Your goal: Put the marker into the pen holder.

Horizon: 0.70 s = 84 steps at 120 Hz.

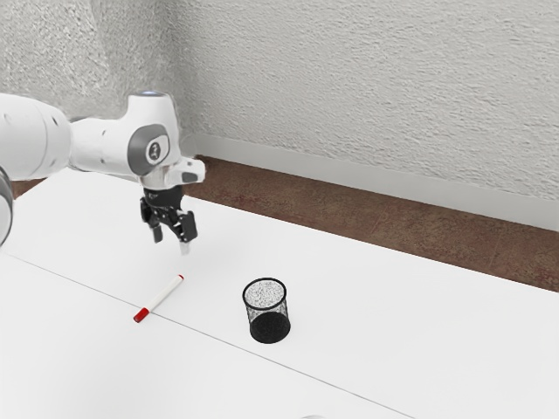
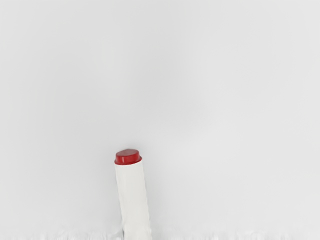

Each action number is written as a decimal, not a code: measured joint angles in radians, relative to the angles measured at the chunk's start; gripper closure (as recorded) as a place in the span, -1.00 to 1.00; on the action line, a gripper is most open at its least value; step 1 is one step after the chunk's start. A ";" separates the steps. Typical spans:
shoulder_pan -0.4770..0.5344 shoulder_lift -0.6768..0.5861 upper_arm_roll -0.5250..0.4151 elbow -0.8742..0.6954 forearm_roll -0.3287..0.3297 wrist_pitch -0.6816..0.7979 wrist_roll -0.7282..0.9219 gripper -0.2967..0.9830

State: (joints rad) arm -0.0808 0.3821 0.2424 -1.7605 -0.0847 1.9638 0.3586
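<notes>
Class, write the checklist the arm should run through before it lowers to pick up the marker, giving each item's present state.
1. Gripper open, with nothing held: ok, a gap shows between the fingers.
2. Marker lying free on the table: ok, it lies on its side, apart from the pen holder.
3. Pen holder upright with its mouth uncovered: ok.
4. Gripper down at the marker's height: not ok, it hangs above the table.
5. Fingers lined up to close across the marker's barrel: cannot tell from these angles.
6. Marker in the wrist camera's sight: ok, one red end and part of the white barrel show.
</notes>
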 joint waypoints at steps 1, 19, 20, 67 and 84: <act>0.000 -0.009 0.000 -0.016 0.001 0.007 0.001 -0.51; 0.001 -0.153 0.020 -0.267 0.010 0.133 0.018 -0.51; 0.001 -0.159 0.022 -0.277 0.010 0.139 0.020 -0.51; -0.053 -0.365 0.047 -0.642 0.028 0.379 0.075 -0.51; -0.076 -0.326 0.053 -0.665 0.033 0.435 0.087 -0.51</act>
State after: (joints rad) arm -0.1568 0.0563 0.2955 -2.4253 -0.0515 2.3988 0.4455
